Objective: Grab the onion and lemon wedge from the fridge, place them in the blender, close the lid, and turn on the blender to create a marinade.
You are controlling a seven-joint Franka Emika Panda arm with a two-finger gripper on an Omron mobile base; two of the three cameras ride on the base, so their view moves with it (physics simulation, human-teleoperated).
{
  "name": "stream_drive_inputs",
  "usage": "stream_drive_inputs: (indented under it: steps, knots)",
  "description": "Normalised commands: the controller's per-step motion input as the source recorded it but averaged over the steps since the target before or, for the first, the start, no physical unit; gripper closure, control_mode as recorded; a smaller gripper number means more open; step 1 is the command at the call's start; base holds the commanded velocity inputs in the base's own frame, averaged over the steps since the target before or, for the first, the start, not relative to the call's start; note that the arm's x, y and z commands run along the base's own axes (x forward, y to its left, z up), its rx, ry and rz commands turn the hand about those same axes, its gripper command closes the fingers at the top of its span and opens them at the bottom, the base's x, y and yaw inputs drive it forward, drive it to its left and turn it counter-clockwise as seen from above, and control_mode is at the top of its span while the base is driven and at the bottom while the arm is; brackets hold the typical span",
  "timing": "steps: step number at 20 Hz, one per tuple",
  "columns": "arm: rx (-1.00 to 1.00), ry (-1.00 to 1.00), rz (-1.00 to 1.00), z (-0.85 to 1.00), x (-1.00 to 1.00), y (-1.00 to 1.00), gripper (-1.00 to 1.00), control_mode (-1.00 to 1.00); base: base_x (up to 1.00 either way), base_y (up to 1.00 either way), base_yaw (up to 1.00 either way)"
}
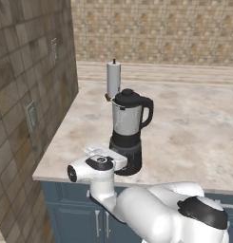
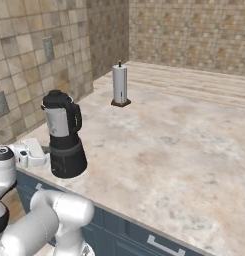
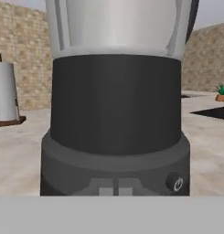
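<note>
Blender [image 3: 115, 114]: jar top, lid and most of handle cut off by hand view's upper edge; base bottom lost behind lower band. Jar contents: cannot tell. Gripper [image 1: 119, 159]: fingertips show just above lower band, close together, jaw shut or nearly shut. Paper roll [image 3: 4, 91]: cropped at left edge.

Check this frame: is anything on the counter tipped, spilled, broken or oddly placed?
Nothing stands out. The silver-jarred blender with black base stands upright on the marble counter, its black domed lid seated squarely. The white paper roll stands upright behind it. No spills or damage visible.
</note>
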Motion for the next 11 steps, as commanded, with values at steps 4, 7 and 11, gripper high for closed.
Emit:
stream_drive_inputs:
  steps: [4,7,11]
  knots:
    - [0.0,-0.14,-0.04,-0.25,-0.1,-0.37,1.0,-1.0,0.0,0.0,0.0]
    - [0.0,-0.14,0.0,-0.07,-0.48,-0.48,1.0,-1.0,0.0,0.0,0.0]
    - [0.0,-0.13,0.0,0.0,-0.79,-0.46,1.0,-1.0,0.0,0.0,0.0]
